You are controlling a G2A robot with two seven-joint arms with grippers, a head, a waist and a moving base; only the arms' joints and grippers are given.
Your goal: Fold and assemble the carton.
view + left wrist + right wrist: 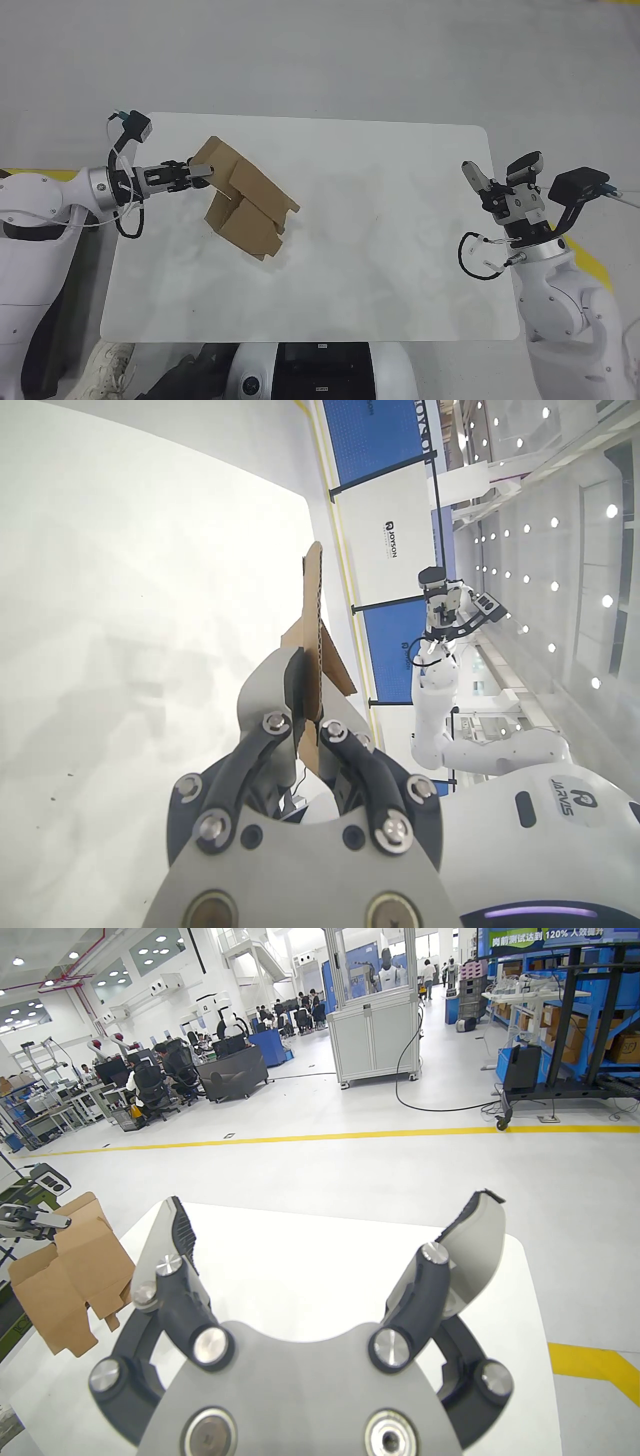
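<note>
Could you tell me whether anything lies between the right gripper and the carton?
Nothing visible does. Bare table stretches between the open right gripper and the carton, which the left gripper grips by a flap at the table's other side.

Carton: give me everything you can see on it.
The carton is plain brown corrugated cardboard, part-folded into a box shape with flaps loose and open. It sits tilted over the left part of the white table. The left gripper is shut on the edge of one flap; no other gripper touches it. Whether its lowest corner rests on the table is unclear.
</note>
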